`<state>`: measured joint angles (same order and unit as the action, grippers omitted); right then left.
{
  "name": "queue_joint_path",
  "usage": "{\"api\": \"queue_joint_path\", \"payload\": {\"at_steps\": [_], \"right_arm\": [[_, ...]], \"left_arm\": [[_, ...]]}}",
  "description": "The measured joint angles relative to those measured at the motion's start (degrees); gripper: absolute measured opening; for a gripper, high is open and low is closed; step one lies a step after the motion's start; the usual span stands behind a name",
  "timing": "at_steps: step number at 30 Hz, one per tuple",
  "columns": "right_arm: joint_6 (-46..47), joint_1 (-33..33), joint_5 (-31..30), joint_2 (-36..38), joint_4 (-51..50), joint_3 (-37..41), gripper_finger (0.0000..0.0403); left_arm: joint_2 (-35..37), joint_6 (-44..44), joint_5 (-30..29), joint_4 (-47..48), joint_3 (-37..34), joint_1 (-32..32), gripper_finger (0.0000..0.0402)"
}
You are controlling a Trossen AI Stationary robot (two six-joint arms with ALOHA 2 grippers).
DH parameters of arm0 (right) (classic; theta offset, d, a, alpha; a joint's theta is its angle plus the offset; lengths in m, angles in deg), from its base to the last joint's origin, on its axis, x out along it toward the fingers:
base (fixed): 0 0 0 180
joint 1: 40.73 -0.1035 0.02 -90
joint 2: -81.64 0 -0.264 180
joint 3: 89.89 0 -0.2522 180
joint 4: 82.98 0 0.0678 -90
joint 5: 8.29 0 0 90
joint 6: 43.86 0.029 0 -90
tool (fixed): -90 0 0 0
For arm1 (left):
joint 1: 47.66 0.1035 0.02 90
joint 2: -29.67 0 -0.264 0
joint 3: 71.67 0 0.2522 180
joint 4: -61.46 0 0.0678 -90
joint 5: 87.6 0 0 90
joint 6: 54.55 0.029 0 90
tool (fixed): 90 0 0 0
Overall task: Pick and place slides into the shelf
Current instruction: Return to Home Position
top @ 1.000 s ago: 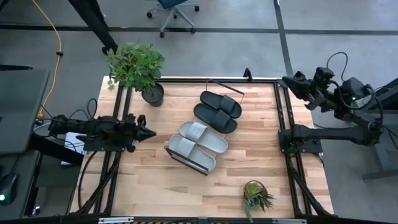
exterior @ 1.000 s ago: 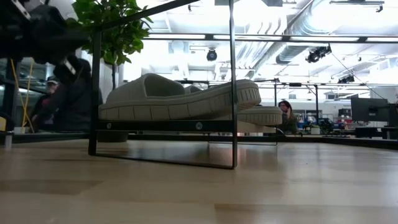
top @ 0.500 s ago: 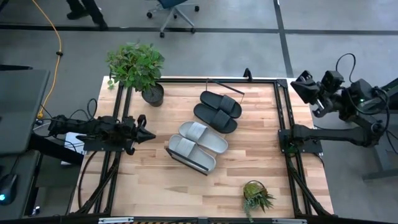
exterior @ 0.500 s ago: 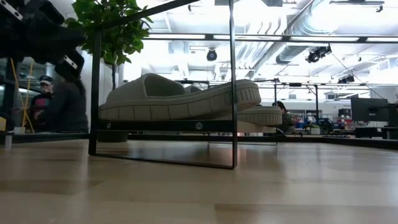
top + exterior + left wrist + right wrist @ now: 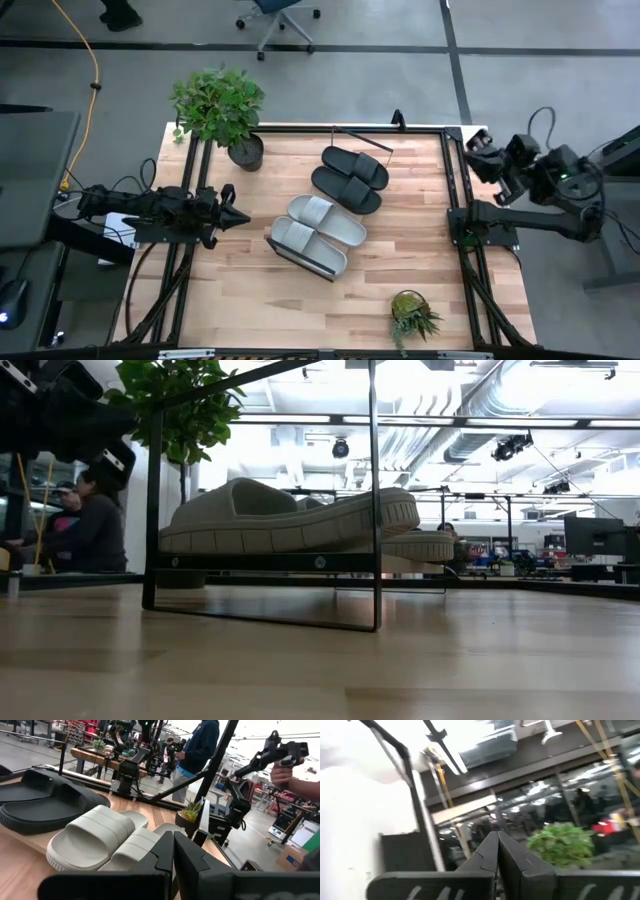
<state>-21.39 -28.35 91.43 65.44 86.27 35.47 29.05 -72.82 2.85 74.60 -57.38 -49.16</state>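
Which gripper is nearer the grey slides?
Left. The left gripper is a short gap from the grey slides, over the table's left side; the right gripper is over its right edge.

The right arm [image 5: 540, 195] folds lower, its gripper still over the desk's [image 5: 250, 290] right edge, while the person [image 5: 92, 525] behind shifts

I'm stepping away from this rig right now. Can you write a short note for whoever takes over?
Left tool: shut, empty, at the left edge of the table, pointing toward the slides.
Right tool: shut, empty, at the table's right edge.
Grey slides and black slides: all four lie on the shelf, mid-table, each pair side by side.
Done: every slide is placed.
Left: nothing to pick up; only parking both tools, if they are not yet home.
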Motion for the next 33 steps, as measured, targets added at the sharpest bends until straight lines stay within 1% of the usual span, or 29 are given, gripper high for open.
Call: {"api": "queue_joint_path", "payload": {"at_steps": [5, 9, 14, 18, 22, 26, 30, 33], "right_arm": [[1.65, 0.00, 1.24, 2.49, 11.58, 10.00, 0.0000], [4.45, 0.00, 1.38, 3.09, 21.71, 18.02, 0.0000], [7.79, 0.02, 0.18, 3.11, 32.60, 25.35, 0.0000], [8.14, 0.02, -0.04, 3.14, 37.20, 28.28, 0.0000], [7.08, 0.02, -0.39, 3.14, 38.88, 29.89, 0.0000], [4.48, 0.02, -3.66, 3.11, 42.90, 31.63, 0.0000], [2.71, 0.09, -4.95, 3.16, 47.01, 34.14, 0.0000], [3.45, 0.79, -4.79, 3.18, 50.09, 36.71, 0.0000]], "left_arm": [[0.00, -0.01, 0.00, -0.01, 0.00, 0.00, 0.0001], [0.00, -0.02, 0.01, -0.01, 0.02, 0.00, 0.0001], [0.00, -0.03, 0.00, -0.02, 0.02, 0.00, 0.0001], [0.00, -0.03, 0.00, -0.02, 0.02, 0.00, 0.0001], [0.00, -0.05, 0.00, -0.02, 0.02, 0.00, 0.0001], [0.00, -0.05, 0.00, -0.02, 0.02, 0.00, 0.0001], [0.00, -0.05, 0.00, -0.02, 0.02, 0.00, 0.0001], [0.00, -0.05, 0.00, -0.02, 0.02, -0.01, 0.0001]]}}
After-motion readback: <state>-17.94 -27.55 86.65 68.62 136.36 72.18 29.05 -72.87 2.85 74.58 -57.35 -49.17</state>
